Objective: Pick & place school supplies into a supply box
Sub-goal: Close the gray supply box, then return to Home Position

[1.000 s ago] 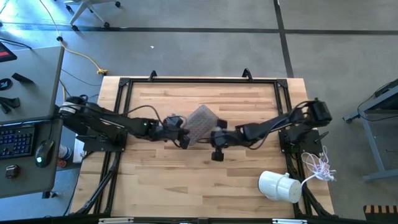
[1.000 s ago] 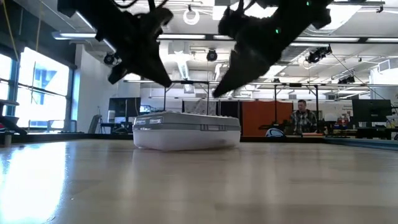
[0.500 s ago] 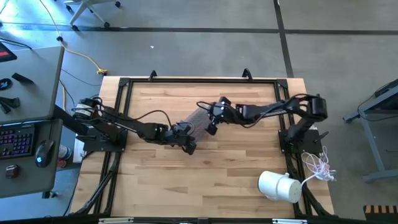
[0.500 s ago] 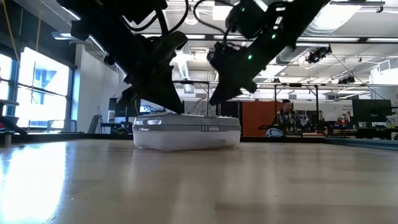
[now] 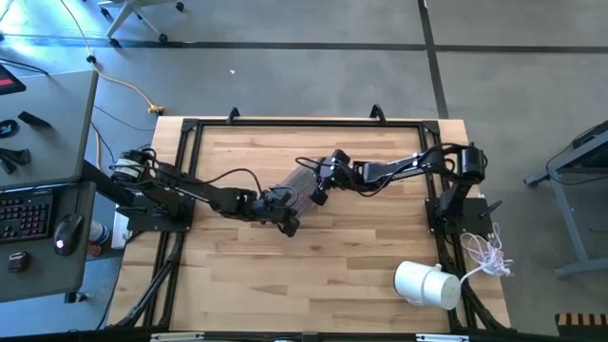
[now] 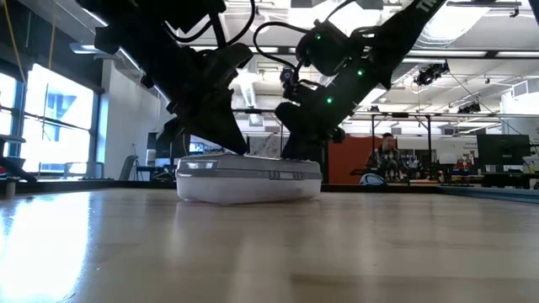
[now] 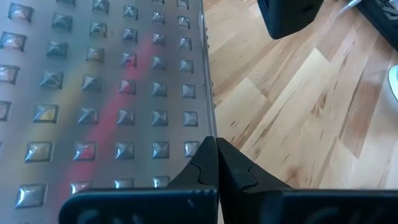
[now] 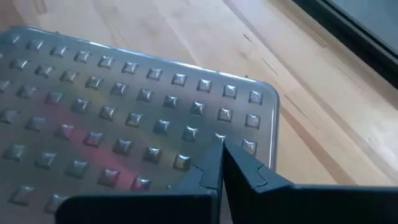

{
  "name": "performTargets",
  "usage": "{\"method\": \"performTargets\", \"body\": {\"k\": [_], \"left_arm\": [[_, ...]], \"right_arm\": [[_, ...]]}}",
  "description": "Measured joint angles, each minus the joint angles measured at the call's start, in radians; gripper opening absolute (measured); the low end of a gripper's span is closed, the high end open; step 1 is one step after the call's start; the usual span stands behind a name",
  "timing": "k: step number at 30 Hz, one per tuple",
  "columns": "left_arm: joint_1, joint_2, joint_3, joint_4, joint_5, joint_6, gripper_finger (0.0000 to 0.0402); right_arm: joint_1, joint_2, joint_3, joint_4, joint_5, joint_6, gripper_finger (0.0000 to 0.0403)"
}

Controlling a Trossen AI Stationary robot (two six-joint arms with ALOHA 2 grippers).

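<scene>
Looking across your bench [image 5: 285, 275], you have no loose supplies left on the wood: the only stray items are a white cylinder [image 5: 426, 284] and a white cord [image 5: 489, 252], both well away from either end effector, near the base of the right arm. That suggests the packing is done and you are on the closing step.

The box [image 6: 249, 178] sits mid-bench with its studded lid [image 8: 124, 124] down, directly under both end effectors. Through the lid you can make out blurred pink-red and yellowish streaks, so the supplies [image 7: 118, 93] appear to be inside; you cannot count them.

Your left end effector [image 7: 216, 163] is clenched, fingers pinched together and empty, with the tips right at the lid's long edge. Your right end effector [image 8: 221, 160] is likewise clenched on nothing, tips over the lid near a rounded corner. In the low view both seem to bear down on the lid, though actual contact is hard to confirm.

What remains, as I judge it, is pressing the lid until it latches; whether it has already latched you cannot tell from here.
</scene>
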Motion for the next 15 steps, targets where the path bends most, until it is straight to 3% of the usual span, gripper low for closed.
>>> {"method": "performTargets", "body": {"k": [9,15], "left_arm": [[0.000,-0.088,-0.002,0.056,0.048,0.085,0.0036],[0.001,-0.262,0.000,-0.085,0.011,0.200,0.0029]], "right_arm": [[0.058,-0.168,-0.006,0.002,-0.031,-0.097,0.0000],[0.147,-0.352,-0.006,-0.098,-0.024,-0.198,0.0000]]}}
